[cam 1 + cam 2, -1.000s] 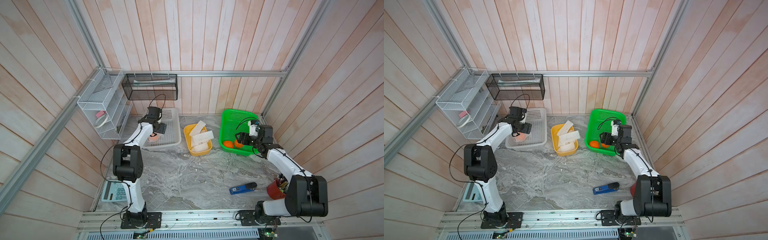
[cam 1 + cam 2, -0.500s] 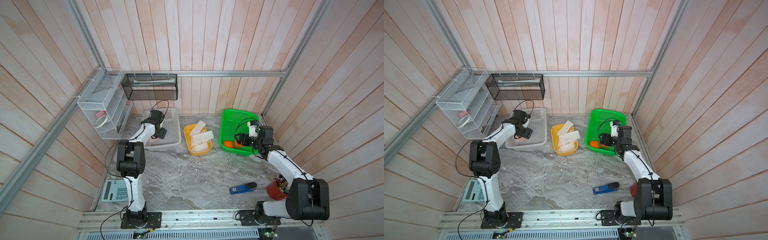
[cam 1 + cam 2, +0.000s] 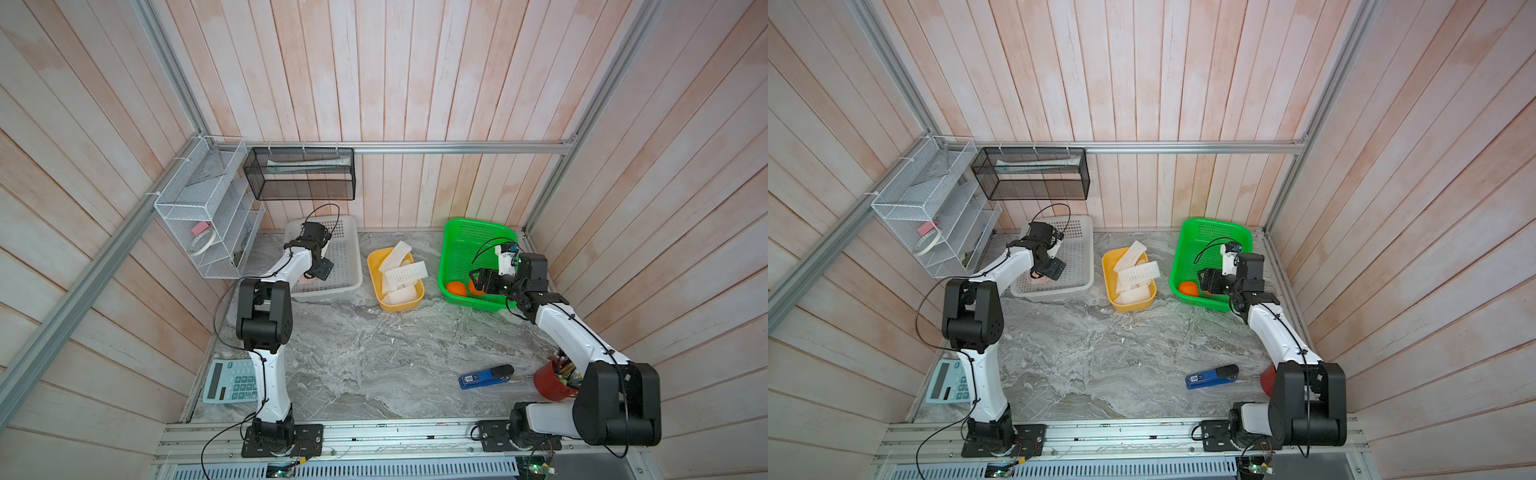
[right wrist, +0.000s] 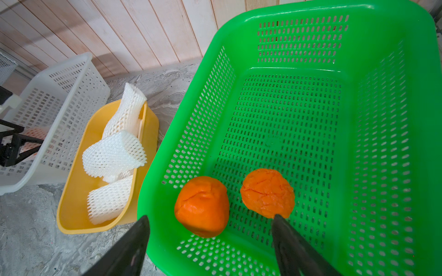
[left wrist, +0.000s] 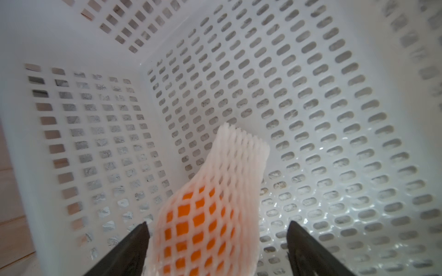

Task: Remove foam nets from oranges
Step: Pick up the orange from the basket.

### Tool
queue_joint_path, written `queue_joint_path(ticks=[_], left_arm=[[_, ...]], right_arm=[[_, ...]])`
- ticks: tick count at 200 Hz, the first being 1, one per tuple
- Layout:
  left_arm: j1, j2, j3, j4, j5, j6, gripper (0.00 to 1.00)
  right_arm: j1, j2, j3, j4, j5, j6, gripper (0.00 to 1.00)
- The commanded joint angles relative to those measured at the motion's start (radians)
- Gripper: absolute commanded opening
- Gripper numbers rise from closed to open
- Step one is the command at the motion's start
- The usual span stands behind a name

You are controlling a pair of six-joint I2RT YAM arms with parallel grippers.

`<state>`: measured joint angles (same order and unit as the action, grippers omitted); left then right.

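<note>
The left pincer (image 5: 216, 224) stands wide open in the white basket (image 5: 95, 47), jaws either side of the netted orange (image 5: 191, 222), holding nothing. The right pincer (image 4: 210, 218), also open and empty, hovers over two bare oranges (image 4: 202, 205) in the green basket (image 4: 299, 38). I think it is better to close on the fruit itself and leave the loose end of the foam net (image 5: 241, 148) free for pulling.

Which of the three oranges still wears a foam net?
The orange in the white basket, at the left gripper; the two oranges in the green basket are bare.
</note>
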<state>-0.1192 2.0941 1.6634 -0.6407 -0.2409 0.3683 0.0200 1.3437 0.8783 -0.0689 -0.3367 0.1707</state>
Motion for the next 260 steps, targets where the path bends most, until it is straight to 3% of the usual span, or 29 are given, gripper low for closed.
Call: queue_joint_path(ticks=[1,98,121,173,193,228,260], left_arm=[[0.01,0.025,0.021,-0.013,-0.001,0.011,0.92],[0.034,0.059,0.004,-0.017,-0.009,-0.076,0.91],[0.046,0.053,-0.017,-0.007,0.047,-0.094,0.86],[0.062,0.043,-0.012,-0.026,0.062,-0.14,0.7],[0.062,0.014,-0.02,-0.009,0.078,-0.156,0.69],[0.067,-0.092,-0.059,0.06,0.178,-0.195,0.69],[0.069,-0.212,-0.111,0.146,0.306,-0.237,0.69]], right_arm=[[0.007,-0.026,-0.013,-0.014,-0.01,-0.013,0.8],[0.007,-0.034,-0.013,-0.008,-0.022,0.006,0.8],[0.006,-0.035,-0.015,-0.001,-0.029,0.013,0.8],[0.008,-0.049,-0.01,-0.005,-0.017,0.022,0.8],[0.009,-0.056,-0.009,0.0,-0.021,0.031,0.8],[0.026,-0.095,-0.017,0.076,-0.081,0.053,0.8],[0.108,-0.123,-0.008,0.146,-0.127,0.049,0.8]])
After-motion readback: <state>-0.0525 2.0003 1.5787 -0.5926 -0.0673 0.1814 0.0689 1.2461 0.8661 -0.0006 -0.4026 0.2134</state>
